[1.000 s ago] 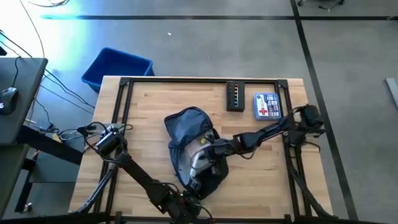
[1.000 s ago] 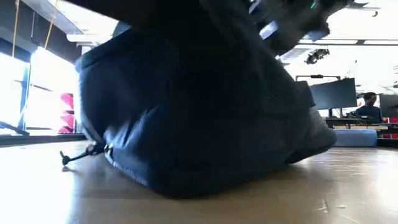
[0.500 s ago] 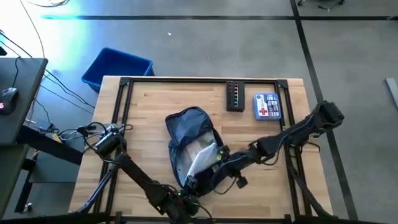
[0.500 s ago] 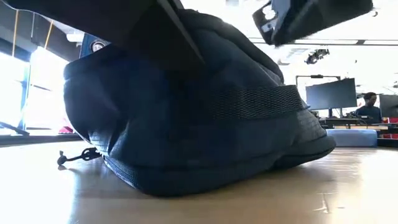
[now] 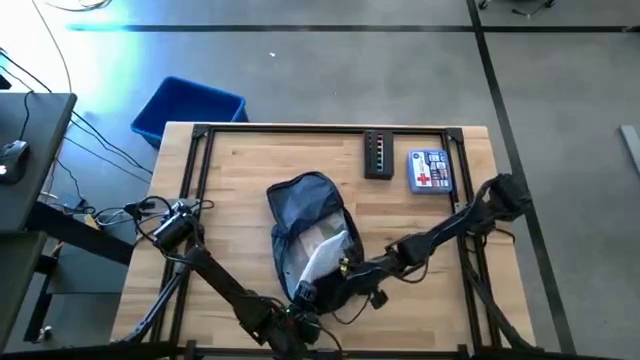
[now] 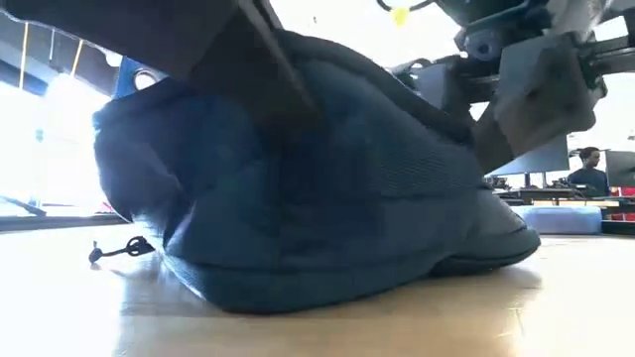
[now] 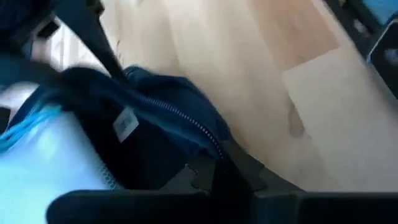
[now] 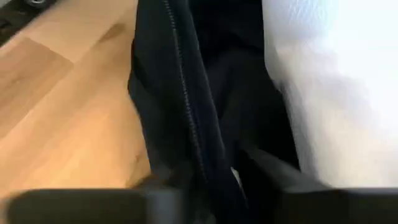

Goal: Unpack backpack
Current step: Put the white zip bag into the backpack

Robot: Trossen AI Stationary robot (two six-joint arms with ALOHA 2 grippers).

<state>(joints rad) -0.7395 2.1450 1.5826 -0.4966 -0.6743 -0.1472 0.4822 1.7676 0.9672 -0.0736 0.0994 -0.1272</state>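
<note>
Backpack [image 5: 305,215] mid-table, both tools at opening

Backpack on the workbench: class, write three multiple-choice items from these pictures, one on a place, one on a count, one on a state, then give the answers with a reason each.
1. Where does the first-aid pouch lie?
A. inside the blue bin
B. on the table, near its far right corner
C. on the floor

2. How many loose items lie on the table's far edge beside each other, apart from the backpack?
A. two
B. four
C. none

3. What is the backpack's state?
A. zipped shut
B. hanging off the table
C. unzipped, with pale contents showing

Answers:
1 B, the high view shows it on the wood beside the dark flat case.
2 A, only the case and the pouch lie there.
3 C, the opening gapes around a pale bag, with the right claw and the left claw at its rim.
</note>
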